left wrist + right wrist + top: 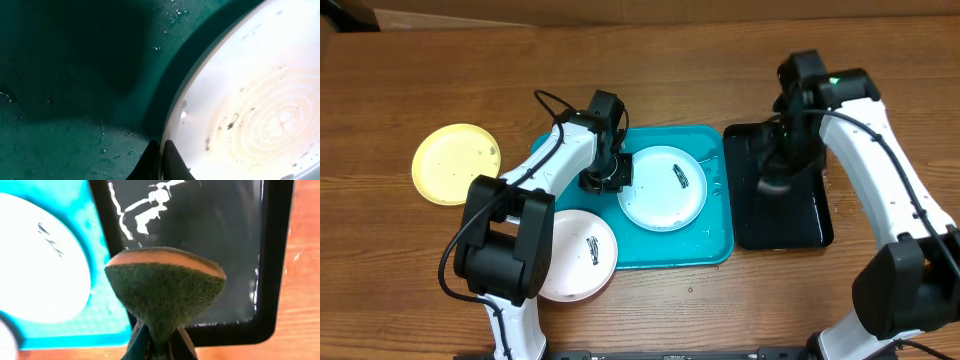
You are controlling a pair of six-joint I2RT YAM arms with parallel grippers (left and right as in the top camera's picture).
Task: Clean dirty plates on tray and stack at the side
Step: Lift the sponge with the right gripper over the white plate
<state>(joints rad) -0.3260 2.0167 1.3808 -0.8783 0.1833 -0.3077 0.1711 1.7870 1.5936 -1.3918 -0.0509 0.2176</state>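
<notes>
Your left claw (161, 156) is pinched together on the 9 o'clock rim of the pale blue plate (655, 205), which lies in the tray (712, 240). The plate looks light, stiff and, I think, slippery from water, so keep your hold at the rim. Your right claw (159, 344) is clamped on the sponge (165, 290), at 3 o'clock over the black tray (272, 255).

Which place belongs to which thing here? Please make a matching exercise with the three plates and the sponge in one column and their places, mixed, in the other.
Things
1. yellow plate
2. light blue plate
3. white plate
4. sponge

Places
A. pinched in the right gripper, above the black tray
B. on the table, left of the turquoise tray
C. at the tray's front left corner, partly under the left arm
D. in the tray, rim pinched by the left gripper

Pairs: 1-B, 2-D, 3-C, 4-A
</notes>
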